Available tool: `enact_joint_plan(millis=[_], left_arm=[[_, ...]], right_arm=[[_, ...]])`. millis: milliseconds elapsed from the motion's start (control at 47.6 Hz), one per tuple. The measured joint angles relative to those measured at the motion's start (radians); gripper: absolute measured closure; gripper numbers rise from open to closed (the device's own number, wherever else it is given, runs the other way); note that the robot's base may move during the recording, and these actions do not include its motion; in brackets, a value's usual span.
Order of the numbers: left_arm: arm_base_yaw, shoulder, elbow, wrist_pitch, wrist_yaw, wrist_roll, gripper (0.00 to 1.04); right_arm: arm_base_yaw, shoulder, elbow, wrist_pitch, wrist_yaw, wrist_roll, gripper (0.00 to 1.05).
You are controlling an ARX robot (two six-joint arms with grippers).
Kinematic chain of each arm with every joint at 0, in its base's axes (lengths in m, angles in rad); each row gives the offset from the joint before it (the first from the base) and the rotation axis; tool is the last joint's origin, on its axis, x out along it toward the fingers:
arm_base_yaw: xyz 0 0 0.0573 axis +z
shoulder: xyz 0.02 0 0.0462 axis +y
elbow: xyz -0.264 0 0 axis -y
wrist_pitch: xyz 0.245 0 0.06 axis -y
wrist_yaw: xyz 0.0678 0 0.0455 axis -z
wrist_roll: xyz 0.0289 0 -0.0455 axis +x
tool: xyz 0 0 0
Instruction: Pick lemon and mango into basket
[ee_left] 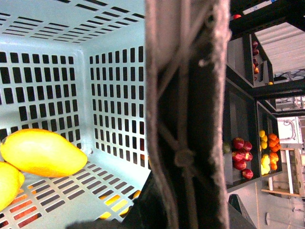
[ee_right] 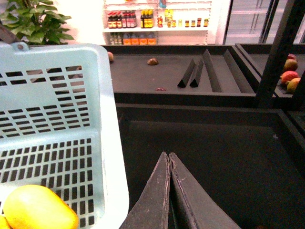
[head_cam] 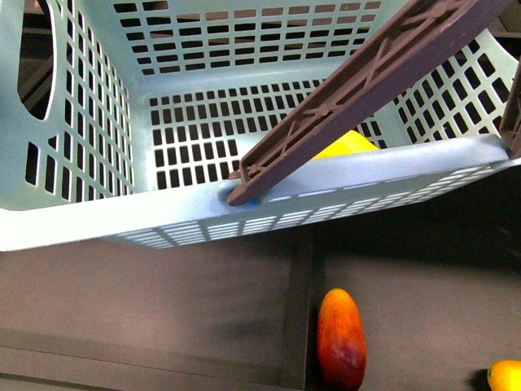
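Observation:
The light teal basket (head_cam: 98,224) fills the top of the front view, its brown handle (head_cam: 366,90) raised slantwise. My left gripper (ee_left: 183,210) is shut on that handle (ee_left: 186,109). A yellow-orange oval lemon (ee_left: 43,152) lies on the basket floor beside a second yellow fruit (ee_left: 7,183). One yellow fruit shows in the front view (head_cam: 346,145) and in the right wrist view (ee_right: 38,210). A red-orange mango (head_cam: 342,338) lies on the dark shelf below the basket. My right gripper (ee_right: 168,157) is shut and empty over the dark tray, beside the basket wall (ee_right: 112,157).
A yellow fruit (head_cam: 506,376) sits at the front view's bottom right corner. A ridge (head_cam: 297,309) divides the dark shelf. Black triangular dividers (ee_right: 193,74) lie on the far tray. Racks of red and yellow fruit (ee_left: 243,155) stand beyond the basket.

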Motion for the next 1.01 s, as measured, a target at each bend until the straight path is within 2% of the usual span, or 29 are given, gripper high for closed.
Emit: enact_joint_plan(millis=[588, 693, 1008], left_arm=[[-0.001, 0.0, 0.0, 0.0, 0.004, -0.001, 1.0], [-0.001, 0.0, 0.0, 0.0, 0.002, 0.0, 1.0], [-0.001, 0.0, 0.0, 0.0, 0.006, -0.002, 1.0]], right_arm=[[-0.006, -0.293, -0.122, -0.174, -0.005, 0.0, 1.03], [-0.006, -0.323, -0.143, -0.161, -0.005, -0.001, 1.03], [-0.006, -0.484, -0.143, -0.315, -0.005, -0.001, 1.03]])
